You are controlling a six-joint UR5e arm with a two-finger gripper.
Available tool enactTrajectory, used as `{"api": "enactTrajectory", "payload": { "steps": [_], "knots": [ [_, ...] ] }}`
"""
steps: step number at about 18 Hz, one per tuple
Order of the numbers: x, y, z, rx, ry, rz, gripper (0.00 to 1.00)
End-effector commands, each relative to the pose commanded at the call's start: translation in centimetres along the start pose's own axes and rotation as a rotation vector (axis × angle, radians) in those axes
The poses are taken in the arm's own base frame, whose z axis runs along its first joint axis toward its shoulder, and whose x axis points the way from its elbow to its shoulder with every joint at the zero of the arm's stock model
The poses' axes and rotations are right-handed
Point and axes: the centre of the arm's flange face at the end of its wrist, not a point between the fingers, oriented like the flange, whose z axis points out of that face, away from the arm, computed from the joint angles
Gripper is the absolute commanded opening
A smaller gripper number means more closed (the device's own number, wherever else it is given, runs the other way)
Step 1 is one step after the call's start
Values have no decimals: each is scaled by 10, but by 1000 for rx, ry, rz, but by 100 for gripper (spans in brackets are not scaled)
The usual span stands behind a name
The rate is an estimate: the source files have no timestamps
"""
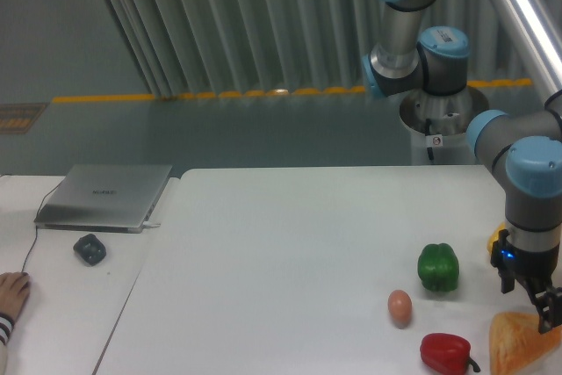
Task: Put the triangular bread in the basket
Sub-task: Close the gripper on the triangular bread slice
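A white table point(290, 243) stands before grey corrugated curtains and a yellow floor stripe. The triangular bread point(520, 344) lies at the table's near right corner, the gripper point(537, 303) just above it; its jaws are open. The closed laptop's point(105, 196) lid lettering is unreadable.

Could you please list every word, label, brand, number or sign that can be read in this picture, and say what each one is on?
Nothing here can be read with certainty.
Laptop: a small mark on the closed lid, too small and blurred to read.
Robot base: a small white tag with a red spot, too small to read.
Green pepper, red pepper, egg, triangular bread: no text on them.
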Motion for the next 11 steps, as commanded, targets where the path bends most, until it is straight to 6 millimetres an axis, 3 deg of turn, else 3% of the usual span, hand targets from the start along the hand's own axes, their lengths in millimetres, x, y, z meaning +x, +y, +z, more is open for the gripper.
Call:
{"api": "enactTrajectory", "payload": {
  "steps": [5,7,11],
  "knots": [
    [-1,-6,9,3,-7,-3,100],
    [0,-7,9,3,-6,0,91],
    [0,-7,10,1,-4,-3,55]
  ]
}}
